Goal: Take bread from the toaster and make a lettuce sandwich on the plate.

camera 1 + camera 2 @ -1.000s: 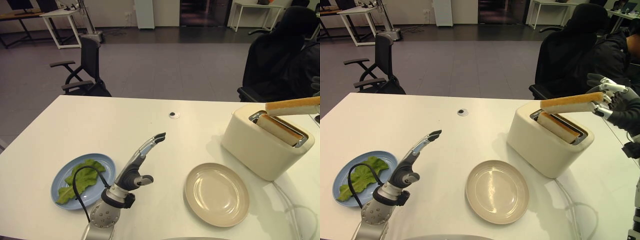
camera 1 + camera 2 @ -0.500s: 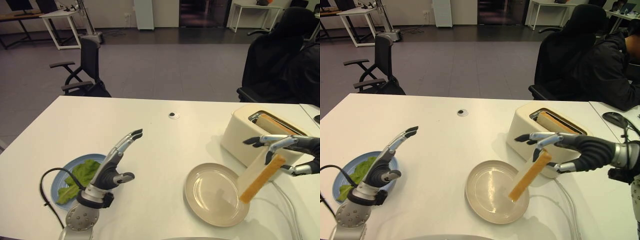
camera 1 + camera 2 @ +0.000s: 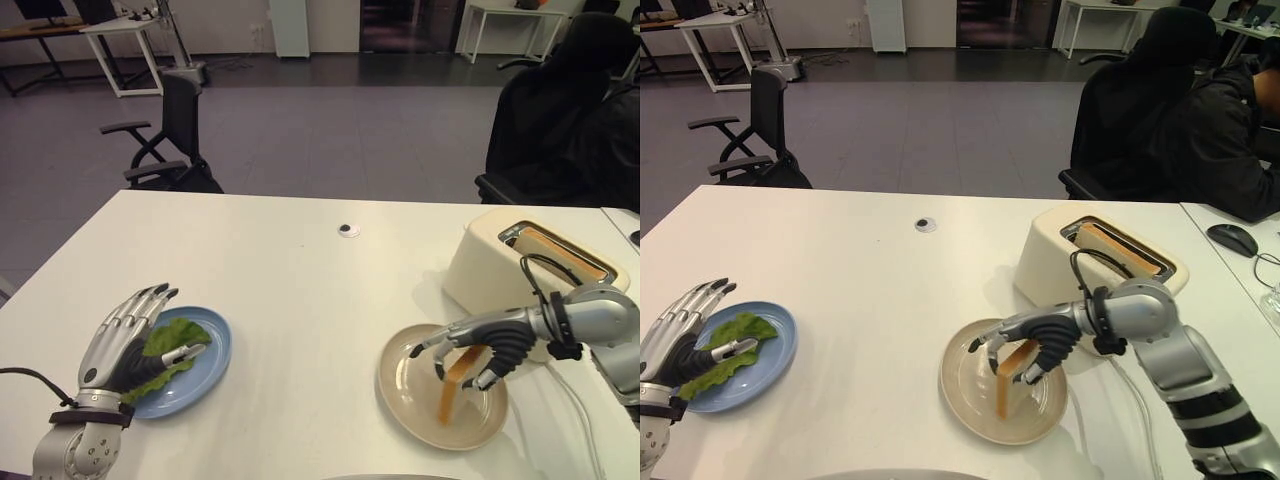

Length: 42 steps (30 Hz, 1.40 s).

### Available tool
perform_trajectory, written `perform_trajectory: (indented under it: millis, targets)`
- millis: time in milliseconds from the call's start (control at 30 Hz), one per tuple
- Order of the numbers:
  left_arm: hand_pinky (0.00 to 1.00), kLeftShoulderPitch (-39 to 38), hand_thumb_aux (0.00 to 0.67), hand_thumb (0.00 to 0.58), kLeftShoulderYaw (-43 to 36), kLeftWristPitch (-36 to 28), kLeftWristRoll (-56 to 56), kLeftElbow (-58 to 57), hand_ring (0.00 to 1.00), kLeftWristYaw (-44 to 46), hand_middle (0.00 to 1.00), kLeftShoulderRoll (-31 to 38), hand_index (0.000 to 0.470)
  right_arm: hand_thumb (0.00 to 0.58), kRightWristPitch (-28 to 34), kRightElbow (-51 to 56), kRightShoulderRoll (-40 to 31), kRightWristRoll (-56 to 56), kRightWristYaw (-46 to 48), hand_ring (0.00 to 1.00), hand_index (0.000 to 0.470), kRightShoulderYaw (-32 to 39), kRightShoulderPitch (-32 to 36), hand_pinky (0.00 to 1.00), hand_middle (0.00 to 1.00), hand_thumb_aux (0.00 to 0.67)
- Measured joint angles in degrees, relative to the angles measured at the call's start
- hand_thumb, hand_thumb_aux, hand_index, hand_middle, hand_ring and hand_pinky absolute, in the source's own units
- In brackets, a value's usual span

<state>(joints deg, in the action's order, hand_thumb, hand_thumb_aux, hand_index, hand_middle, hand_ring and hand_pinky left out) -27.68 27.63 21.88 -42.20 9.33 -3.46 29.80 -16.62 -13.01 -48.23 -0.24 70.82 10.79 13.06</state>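
At lower left, the left hand (image 3: 115, 350) hangs over the near edge of a blue plate (image 3: 208, 372), fingers spread and holding nothing, thumb just above the lettuce (image 3: 750, 328) lying on that plate. The white bench (image 3: 300, 290) runs across the frame. Right of centre, a slice of bread (image 3: 452, 395) stands on edge, tilted, its lower crust on the beige plate (image 3: 408, 392). The right hand (image 3: 488, 345) reaches in from the right with its fingers curled around the slice's upper part. Just behind, at right, the cream toaster (image 3: 480, 280) holds another slice (image 3: 555, 252) in its slot.
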Motion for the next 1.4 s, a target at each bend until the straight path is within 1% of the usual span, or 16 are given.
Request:
perform_trajectory:
  millis: [133,333,367,433,467,500,533,567,600,633,800,967,1133,1200,1300,1400]
  targets:
    - [0.00,-2.1,0.000,0.000,-0.6,-5.6,-6.5,-2.6,0.00,-1.4,0.00,1.8,0.000,0.000,-0.7,2.1,3.9,-3.2,-5.6,0.00,0.000,1.8,2.3,0.00,0.00,0.000]
    - [0.00,-2.6,0.000,0.000,-4.7,-11.6,-11.9,-9.0,0.00,-2.8,0.00,5.0,0.000,0.000,-1.4,0.6,4.7,-3.2,-10.7,0.00,0.000,0.7,2.4,0.00,0.00,0.000]
    - [0.00,-2.5,0.021,0.036,-5.1,-12.4,-12.1,-10.1,0.00,-3.4,0.00,5.5,0.015,0.000,-1.5,-0.3,4.6,-2.8,-11.3,0.00,0.000,0.2,1.7,0.00,0.00,0.000]
    - [0.00,-2.1,0.134,0.209,-6.4,-13.7,-12.9,-12.4,0.00,-4.3,0.00,7.0,0.094,0.000,-1.8,-1.1,4.1,-2.5,-11.8,0.00,0.000,-0.1,-0.5,0.00,0.00,0.000]
    - [0.00,-1.6,0.181,0.271,-6.8,-14.2,-12.9,-13.3,0.00,-4.8,0.00,7.5,0.127,0.000,-1.9,-1.4,3.8,-2.4,-12.1,0.00,0.000,-0.2,-1.4,0.00,0.00,0.000]
    - [0.00,-1.3,0.289,0.392,-7.2,-14.4,-12.8,-14.2,0.00,-4.9,0.00,7.6,0.203,0.000,-2.1,-1.6,3.6,-2.3,-12.3,0.00,0.000,-0.3,-1.9,0.00,0.00,0.000]
    - [0.00,-1.1,0.376,0.468,-7.7,-14.6,-12.5,-15.2,0.00,-5.2,0.00,7.8,0.264,0.000,-2.3,-1.8,3.4,-2.0,-12.7,0.00,0.000,-0.6,-2.5,0.00,0.00,0.000]
    - [0.00,-0.6,0.465,0.526,-8.5,-14.6,-11.6,-15.8,0.00,-6.1,0.00,8.5,0.326,0.000,-2.4,-1.9,3.2,-2.0,-12.9,0.00,0.000,-0.9,-3.1,0.00,0.00,0.000]
    - [0.00,-0.4,0.562,0.565,-8.8,-14.6,-11.1,-16.1,0.00,-6.2,0.00,9.0,0.394,0.000,-2.6,-2.0,3.2,-1.9,-13.0,0.00,0.000,-1.0,-3.4,0.00,0.00,0.000]
    - [0.00,0.0,0.670,0.580,-9.2,-14.6,-10.6,-16.1,0.00,-6.3,0.00,9.2,0.470,0.000,-2.8,-2.0,3.2,-1.7,-13.2,0.00,0.000,-1.1,-3.6,0.00,0.00,0.000]
    - [0.00,0.6,0.670,0.580,-11.1,-12.3,-6.0,-14.4,0.00,-7.3,0.00,9.2,0.470,0.000,-3.5,-1.7,3.2,-1.4,-13.8,0.00,0.000,-1.1,-3.7,0.00,0.00,0.000]
    - [0.00,0.6,0.670,0.580,-11.2,-10.7,-2.6,-13.4,0.00,-8.0,0.00,9.2,0.470,0.000,-3.9,-0.8,3.2,-1.4,-14.6,0.00,0.000,-1.1,-4.2,0.00,0.00,0.000]
    - [0.00,-0.1,0.670,0.580,-8.7,-9.6,0.5,-10.8,0.00,-8.7,0.00,10.0,0.470,0.000,-4.4,-0.4,3.3,-1.4,-15.6,0.00,0.000,-1.1,-4.5,0.00,0.00,0.000]
    - [0.00,-0.7,0.670,0.580,-7.0,-8.1,3.7,-7.4,0.00,-8.4,0.00,9.8,0.470,0.000,-4.7,-0.1,3.4,-1.3,-16.7,0.00,0.000,-1.4,-4.6,0.00,0.00,0.000]
    - [0.00,-0.7,0.670,0.580,-6.0,-5.4,11.6,2.4,0.00,-5.2,0.00,8.4,0.470,0.000,-5.1,2.0,4.3,-0.2,-19.7,0.00,0.000,-3.9,-4.7,0.00,0.00,0.000]
    - [0.00,0.1,0.670,0.580,-8.7,-4.9,17.0,10.9,0.00,0.1,0.00,6.6,0.470,0.000,-5.8,4.4,4.6,0.6,-22.4,0.00,0.000,-7.0,-5.0,0.00,0.00,0.000]
